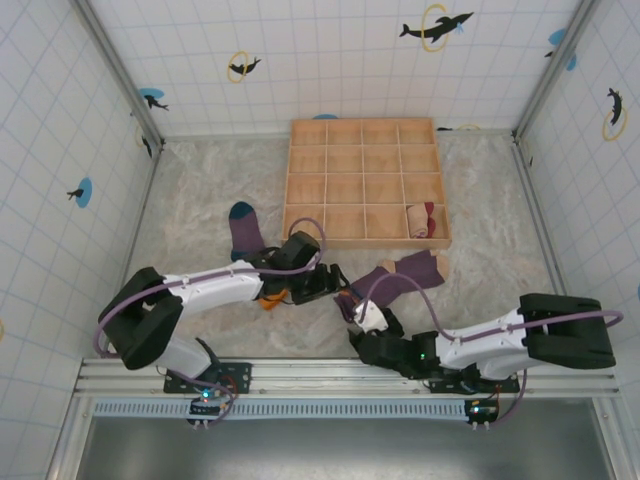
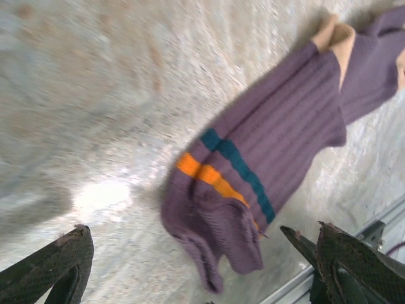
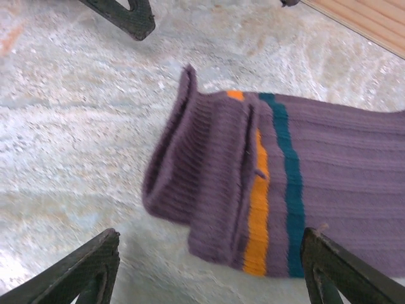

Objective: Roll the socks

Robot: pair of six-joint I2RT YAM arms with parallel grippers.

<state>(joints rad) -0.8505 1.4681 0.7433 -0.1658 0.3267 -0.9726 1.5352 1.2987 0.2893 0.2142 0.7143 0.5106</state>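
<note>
A purple sock with orange and teal stripes and a tan toe [image 1: 402, 273] lies in front of the wooden box. Its cuff end [image 3: 209, 177] is folded over once. My left gripper [image 1: 325, 284] hovers open just left of that cuff, with the sock [image 2: 266, 152] lying ahead of its spread fingers [image 2: 54, 266]. From the near side my right gripper [image 1: 361, 312] is open too, its fingers [image 3: 85, 272] straddling the folded cuff without touching it. A purple sock with a teal toe [image 1: 244, 228] lies partly under the left arm. A rolled tan and dark-red sock [image 1: 424, 221] sits in a box compartment.
The wooden compartment box [image 1: 365, 180] stands at the back centre of the grey marbled table top. One left finger [image 3: 123, 14] shows at the top of the right wrist view. A metal rail [image 1: 300, 372] runs along the near edge.
</note>
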